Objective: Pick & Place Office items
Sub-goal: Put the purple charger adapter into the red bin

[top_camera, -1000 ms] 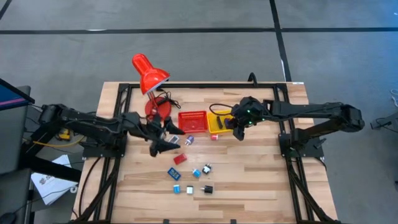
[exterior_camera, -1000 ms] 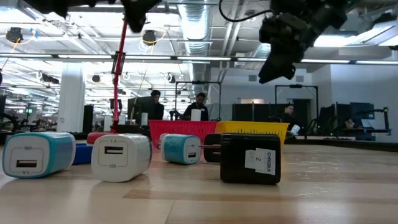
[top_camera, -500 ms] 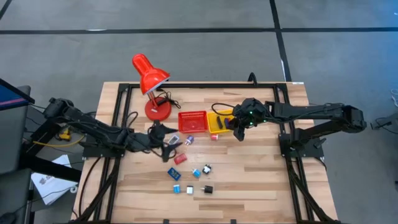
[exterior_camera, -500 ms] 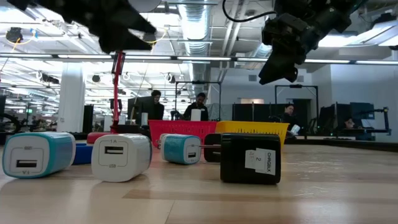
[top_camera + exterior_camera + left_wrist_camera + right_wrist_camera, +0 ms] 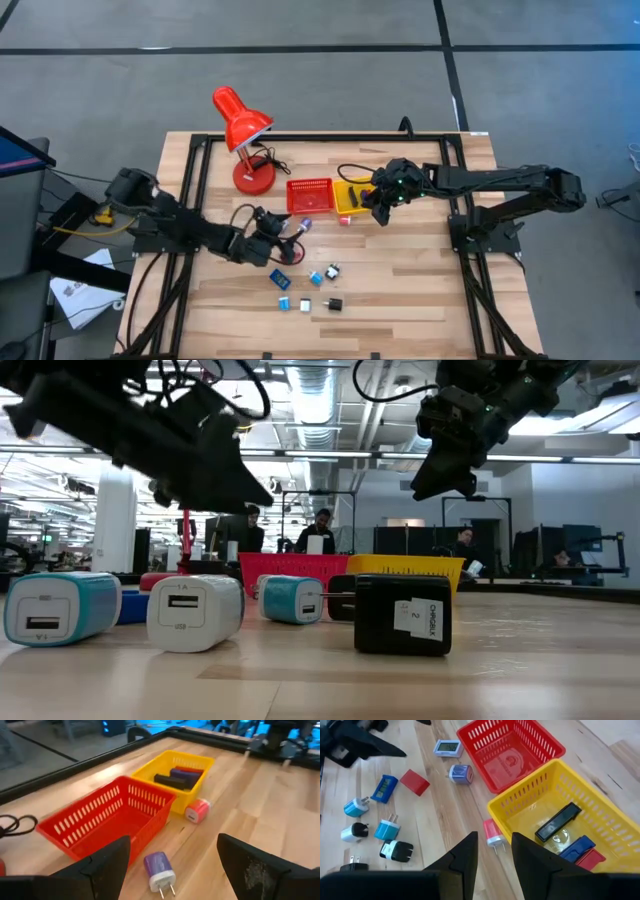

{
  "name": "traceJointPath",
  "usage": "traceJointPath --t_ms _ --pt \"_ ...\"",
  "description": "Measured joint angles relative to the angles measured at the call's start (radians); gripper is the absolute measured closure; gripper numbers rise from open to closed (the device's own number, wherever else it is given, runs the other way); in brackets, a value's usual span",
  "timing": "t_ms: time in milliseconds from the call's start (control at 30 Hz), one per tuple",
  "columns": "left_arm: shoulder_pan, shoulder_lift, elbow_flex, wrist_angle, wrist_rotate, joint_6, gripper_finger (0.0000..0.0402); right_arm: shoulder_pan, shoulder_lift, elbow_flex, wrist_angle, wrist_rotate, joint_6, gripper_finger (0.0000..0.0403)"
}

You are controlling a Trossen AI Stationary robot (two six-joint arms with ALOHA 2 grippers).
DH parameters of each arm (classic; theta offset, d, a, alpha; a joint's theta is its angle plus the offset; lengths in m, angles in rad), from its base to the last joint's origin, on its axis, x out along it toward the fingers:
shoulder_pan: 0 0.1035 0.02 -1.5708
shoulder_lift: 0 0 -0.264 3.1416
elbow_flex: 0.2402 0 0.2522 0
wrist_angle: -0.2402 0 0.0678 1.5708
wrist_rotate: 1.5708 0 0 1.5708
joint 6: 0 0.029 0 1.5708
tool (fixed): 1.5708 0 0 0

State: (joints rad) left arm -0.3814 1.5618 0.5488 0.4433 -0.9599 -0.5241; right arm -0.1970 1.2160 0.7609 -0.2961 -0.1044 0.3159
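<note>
Office items lie loose on the wood table: a purple plug (image 5: 159,868), a pink plug (image 5: 492,834), a red block (image 5: 414,782), a blue piece (image 5: 385,788), cyan plugs (image 5: 60,608), a white plug (image 5: 195,612) and a black charger (image 5: 403,615). The red basket (image 5: 310,193) holds nothing. The yellow basket (image 5: 555,815) holds a black bar (image 5: 557,822) and blue and red pieces (image 5: 580,847). My left gripper (image 5: 283,238) hangs open, low, just short of the purple plug and touching nothing. My right gripper (image 5: 380,205) hovers open above the yellow basket's near edge.
A red desk lamp (image 5: 240,125) stands on its round base (image 5: 252,178) at the table's far left, its black cord coiled beside it. A small grey clock-like item (image 5: 446,747) lies near the red basket. Bare wood stretches along the table's right side and near edge.
My left arm has dropped much lower over nearly the same spot near the table's middle, so its open gripper now points at the purple plug. My right gripper has stayed almost where it was. No item has moved.
</note>
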Motion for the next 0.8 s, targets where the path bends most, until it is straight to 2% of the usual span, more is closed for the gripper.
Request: traceJointPath --t_ms 167,300,533,667,800 --pt "-0.007 0.093 0.0 0.087 -0.085 -0.03 0.011 0.0 0.0 0.0 -0.001 0.0 0.048 0.029" --pt "-0.007 0.148 0.008 0.101 -0.09 -0.09 0.011 0.0 0.0 0.0 -0.002 0.0 0.051 0.029" --pt "-0.004 0.247 0.064 0.099 -0.092 -0.087 0.011 0.0 0.0 0.0 -0.002 0.0 0.051 0.029" --pt "0.001 0.294 0.085 0.097 -0.099 -0.14 0.011 0.0 0.0 0.0 -0.002 0.0 0.051 0.029" --pt "0.009 0.334 0.106 0.097 -0.134 -0.132 0.011 0.0 0.0 0.0 -0.002 0.0 0.052 0.029"
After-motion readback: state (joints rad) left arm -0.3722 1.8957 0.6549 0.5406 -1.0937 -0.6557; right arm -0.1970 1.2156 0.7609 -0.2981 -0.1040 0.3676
